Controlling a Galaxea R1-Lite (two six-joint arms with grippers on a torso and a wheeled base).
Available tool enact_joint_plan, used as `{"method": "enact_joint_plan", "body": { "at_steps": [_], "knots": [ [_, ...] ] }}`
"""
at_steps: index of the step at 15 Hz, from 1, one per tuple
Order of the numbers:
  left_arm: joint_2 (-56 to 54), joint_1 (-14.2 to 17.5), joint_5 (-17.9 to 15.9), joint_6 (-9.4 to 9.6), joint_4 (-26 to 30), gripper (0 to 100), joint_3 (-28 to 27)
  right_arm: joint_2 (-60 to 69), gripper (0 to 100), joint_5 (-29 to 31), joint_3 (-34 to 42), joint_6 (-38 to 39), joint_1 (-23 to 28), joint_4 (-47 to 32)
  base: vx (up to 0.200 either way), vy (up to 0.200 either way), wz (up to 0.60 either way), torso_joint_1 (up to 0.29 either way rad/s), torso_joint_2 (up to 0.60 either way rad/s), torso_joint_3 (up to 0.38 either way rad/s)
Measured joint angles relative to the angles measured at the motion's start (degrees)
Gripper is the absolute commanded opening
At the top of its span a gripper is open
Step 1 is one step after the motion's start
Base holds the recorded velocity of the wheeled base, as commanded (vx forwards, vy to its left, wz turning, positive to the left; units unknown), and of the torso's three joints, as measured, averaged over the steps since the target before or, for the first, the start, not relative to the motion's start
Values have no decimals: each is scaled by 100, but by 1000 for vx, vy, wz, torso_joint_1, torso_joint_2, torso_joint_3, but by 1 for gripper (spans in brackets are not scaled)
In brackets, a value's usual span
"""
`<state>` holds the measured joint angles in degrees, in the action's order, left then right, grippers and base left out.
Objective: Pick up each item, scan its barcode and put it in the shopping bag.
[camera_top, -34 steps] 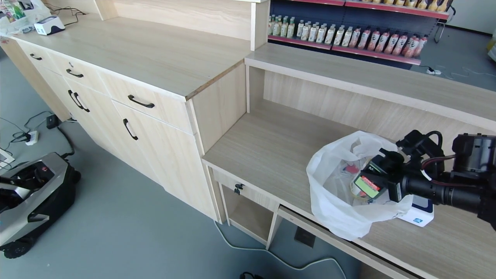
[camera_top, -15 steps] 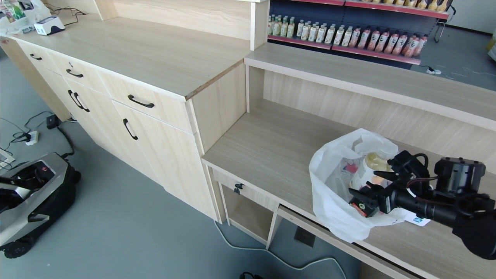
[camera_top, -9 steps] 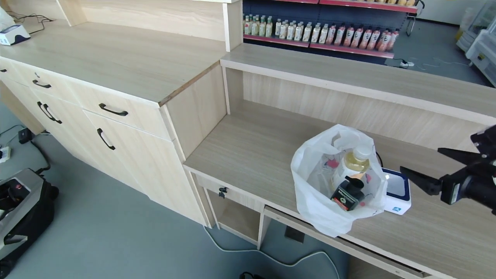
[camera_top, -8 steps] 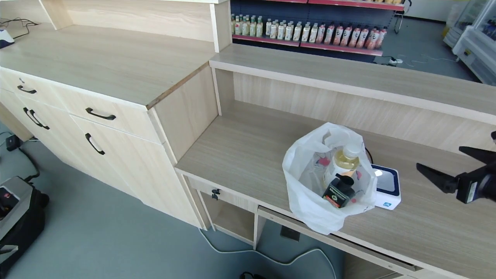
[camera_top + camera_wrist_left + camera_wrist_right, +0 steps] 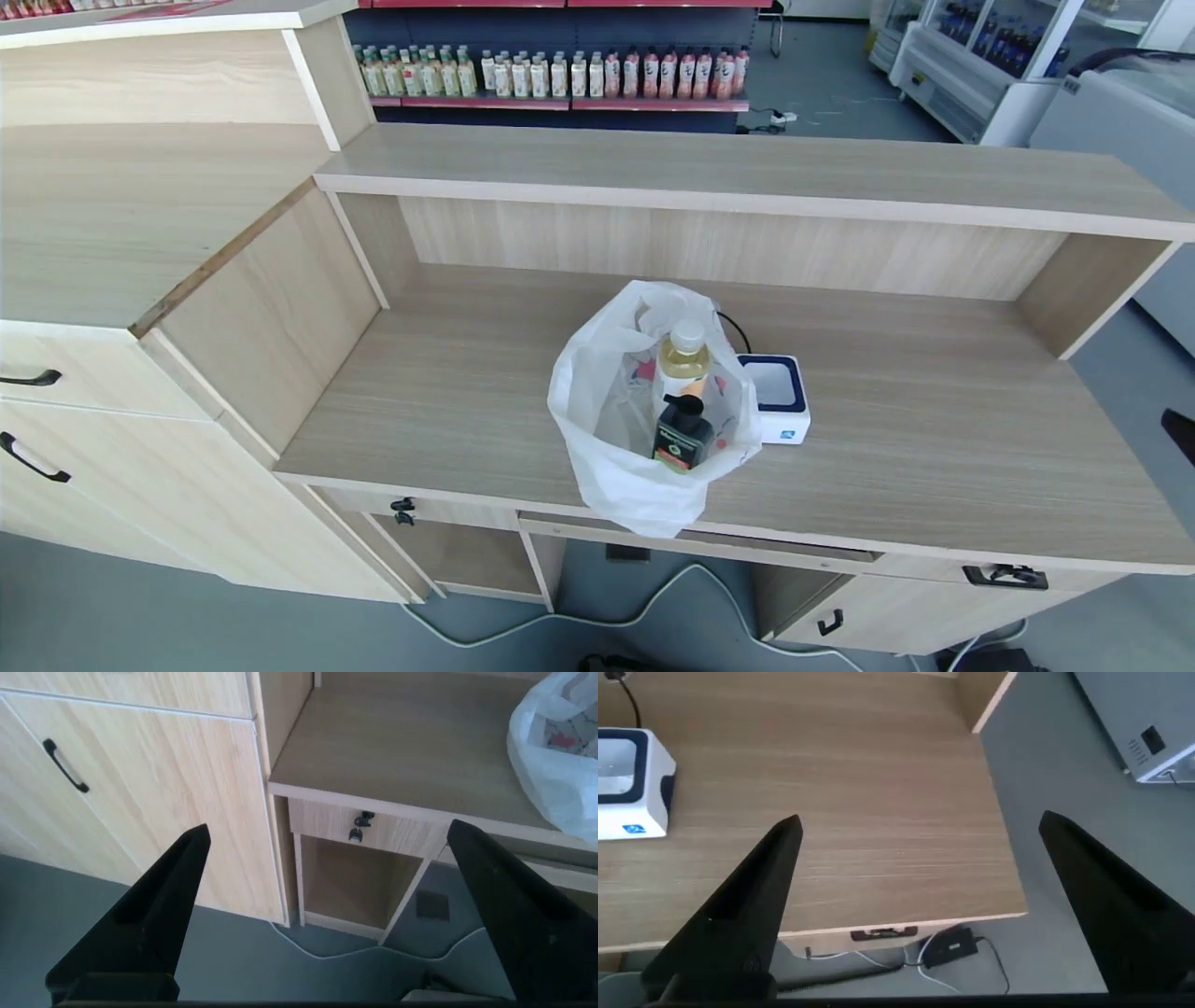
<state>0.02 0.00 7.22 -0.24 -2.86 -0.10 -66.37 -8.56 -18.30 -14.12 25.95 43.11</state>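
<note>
A: Where's everything?

B: On the bench the shopping bag sits just beside the scanner; a pale bottle and a dark bottle sit inside; left gripper and right gripper gape wide, holding nothing.

A: Likely finished; back away without snagging the bag.

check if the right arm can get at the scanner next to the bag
Probably yes: its open jaws face bare counter, nothing lies between them and the scanner, and the shopping bag stands on the scanner's far side.

Wooden counter, bottle shelf behind
</note>
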Motion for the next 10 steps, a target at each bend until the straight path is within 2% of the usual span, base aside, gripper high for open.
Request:
{"method": "enact_joint_plan", "body": {
  "at_steps": [2,6,10],
  "knots": [
    [0,0,2,0,0,100,0,261,100,27,364,646,-18,-11,0,0,0,0,0,0],
    [0,0,4,0,0,100,0,1367,100,134,1320,1042,-132,-251,0,0,0,0,0,0],
    [0,0,6,2,0,100,0,3318,100,733,1715,1352,-759,-2138,0,0,0,0,0,0]
  ]
}}
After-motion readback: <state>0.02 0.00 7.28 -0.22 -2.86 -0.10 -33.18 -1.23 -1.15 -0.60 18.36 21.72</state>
